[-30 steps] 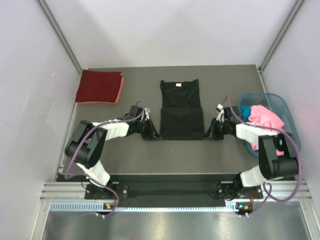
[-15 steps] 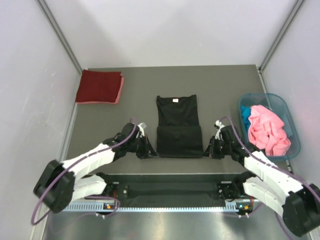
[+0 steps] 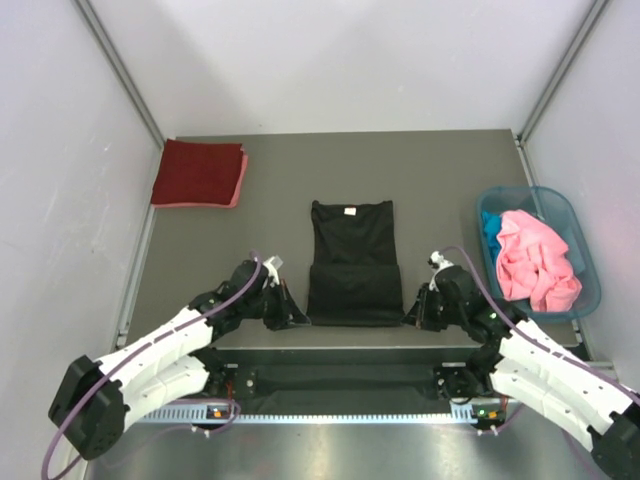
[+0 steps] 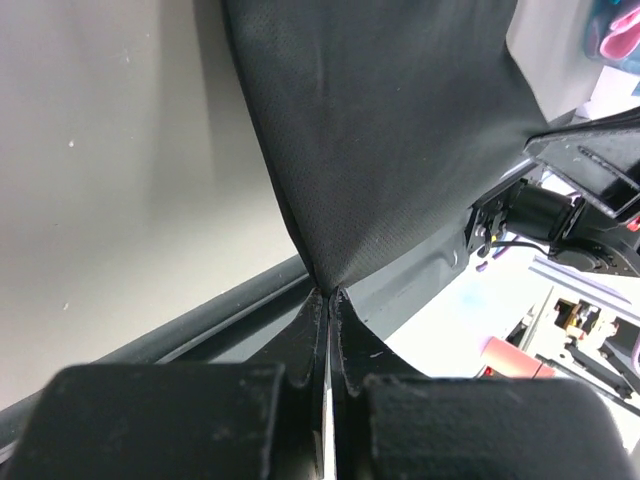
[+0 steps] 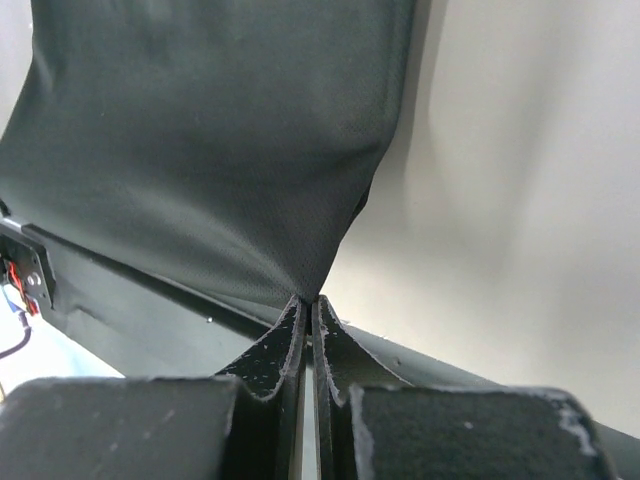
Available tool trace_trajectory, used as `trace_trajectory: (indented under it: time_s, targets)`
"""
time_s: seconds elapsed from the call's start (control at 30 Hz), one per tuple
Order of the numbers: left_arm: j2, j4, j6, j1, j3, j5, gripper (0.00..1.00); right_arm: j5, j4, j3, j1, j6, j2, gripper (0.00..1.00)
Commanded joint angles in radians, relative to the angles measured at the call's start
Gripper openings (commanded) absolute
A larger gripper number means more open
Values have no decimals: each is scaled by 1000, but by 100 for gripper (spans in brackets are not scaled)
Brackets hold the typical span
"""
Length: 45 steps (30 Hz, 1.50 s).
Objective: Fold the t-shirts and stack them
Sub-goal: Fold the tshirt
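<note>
The black t-shirt (image 3: 350,262) lies flat in the middle of the table, its near part doubled over and its near edge at the table's front edge. My left gripper (image 3: 297,318) is shut on its near left corner (image 4: 330,262). My right gripper (image 3: 410,316) is shut on its near right corner (image 5: 315,262). The dark red t-shirt (image 3: 198,172) lies folded at the back left, on a pink one whose edge shows beneath it. A pink t-shirt (image 3: 532,258) and a blue one (image 3: 491,225) lie crumpled in the teal basket (image 3: 580,250).
The teal basket stands at the table's right edge. White walls with metal posts close in the back and sides. The table's front rail (image 3: 340,352) runs just below both grippers.
Both grippers have pulled the black t-shirt toward the near edge of the table. The arms have stretched higher and nearer. The shirt's collar end slid nearer too.
</note>
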Motion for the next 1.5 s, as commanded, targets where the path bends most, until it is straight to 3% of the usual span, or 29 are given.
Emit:
trace_trajectory:
  time_s: [0.0, 0.13, 0.43, 0.9, 1.2, 1.3, 1.47]
  targets:
    - [-26, -60, -37, -4, 8, -34, 0, 66, -12, 4, 51, 54, -14, 0]
    - [-6, -73, -20, -3, 38, -47, 0, 97, -42, 62, 74, 46, 4, 0]
    - [95, -163, 51, -3, 260, -159, 0, 224, -105, 247, 77, -1, 61, 0]
    - [351, -207, 186, 94, 580, -229, 0, 292, -33, 498, -4, -150, 348, 0]
    - [546, -98, 305, 260, 749, -119, 0, 162, 63, 700, -159, -271, 594, 0]
    - [629, -8, 319, 324, 804, -18, 0, 106, 83, 777, -199, -303, 688, 0]
    - [793, 66, 333, 347, 941, 59, 0, 42, 105, 892, -254, -332, 861, 0]
